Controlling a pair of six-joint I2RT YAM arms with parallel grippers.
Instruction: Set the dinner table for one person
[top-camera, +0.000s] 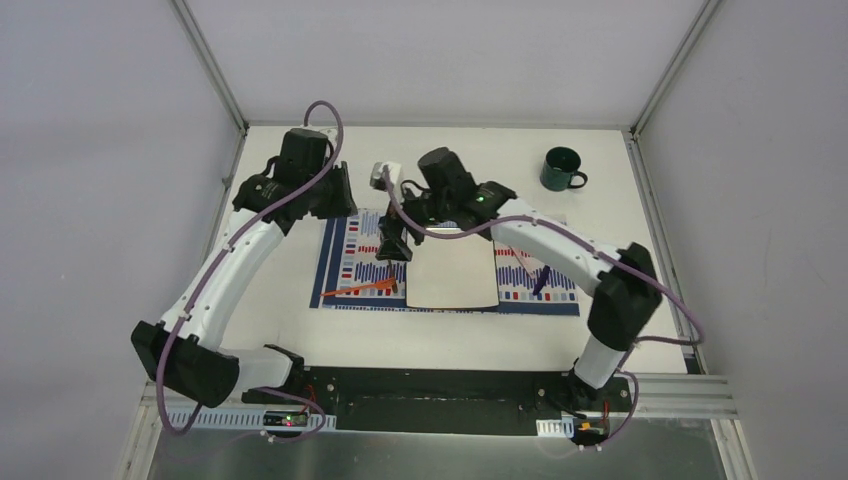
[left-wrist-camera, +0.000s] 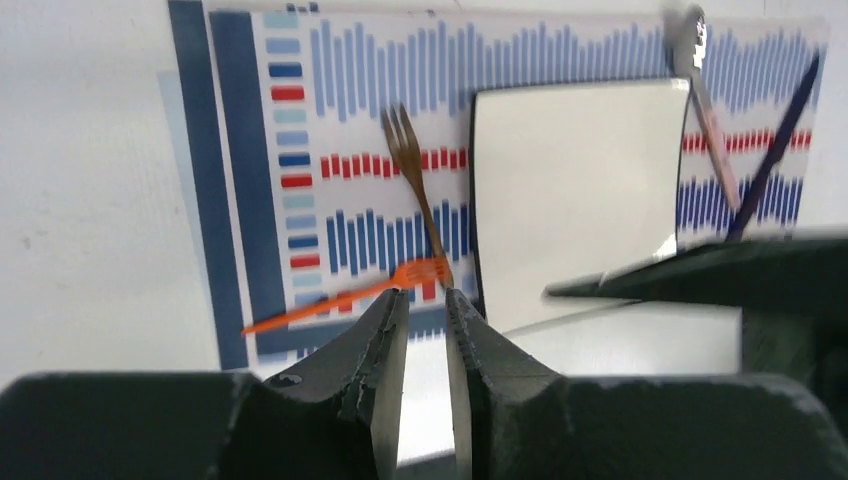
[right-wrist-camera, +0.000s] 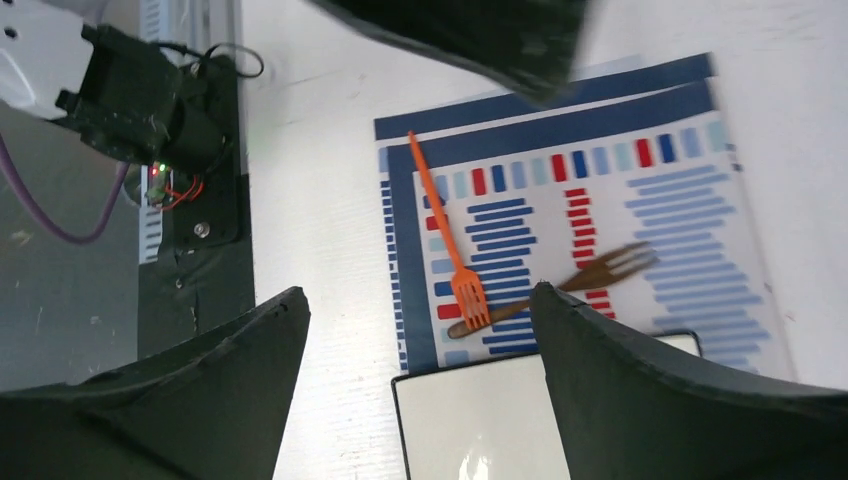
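Note:
The dinner table (top-camera: 290, 330) carries a striped placemat (top-camera: 345, 255) with a square white plate (top-camera: 452, 270) on it. An orange fork (left-wrist-camera: 330, 300) and a brown fork (left-wrist-camera: 420, 190) lie crossed left of the plate (left-wrist-camera: 570, 180). A spoon (left-wrist-camera: 700, 90) and a dark purple utensil (left-wrist-camera: 770, 140) lie to its right. My left gripper (top-camera: 345, 205) hangs above the placemat's far-left corner, jaws nearly together and empty (left-wrist-camera: 427, 297). My right gripper (top-camera: 393, 245) hovers wide open and empty (right-wrist-camera: 420, 292) above the forks (right-wrist-camera: 460, 280) and the plate's left edge (right-wrist-camera: 480, 420).
A dark green mug (top-camera: 562, 168) stands on the table at the far right. Aluminium frame rails (top-camera: 650, 220) edge the table. The arm bases and a black strip (top-camera: 430, 400) run along the near edge. One right finger (left-wrist-camera: 680, 270) crosses the left wrist view.

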